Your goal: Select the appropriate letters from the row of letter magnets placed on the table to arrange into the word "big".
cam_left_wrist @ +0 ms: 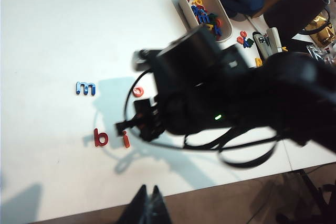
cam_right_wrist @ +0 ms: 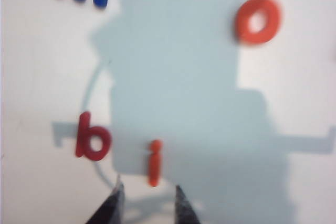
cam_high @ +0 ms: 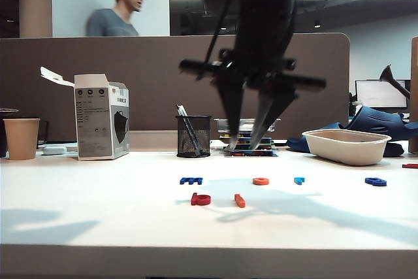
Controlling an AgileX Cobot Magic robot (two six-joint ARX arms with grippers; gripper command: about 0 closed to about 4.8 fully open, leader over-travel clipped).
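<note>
With b (cam_right_wrist: 93,137) and i (cam_right_wrist: 154,161) side by side at the counter (cam_high: 98,227) front, just g (cam_high: 375,181) left, far right in the row. Right claw (cam_right_wrist: 148,200) parted, empty, right above i; could nudge it crooked. Left claw (cam_left_wrist: 147,205) clenched, off the near edge.

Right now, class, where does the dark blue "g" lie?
In the exterior view the dark blue "g" lies far right on the table, just ahead of the beige tray.
</note>
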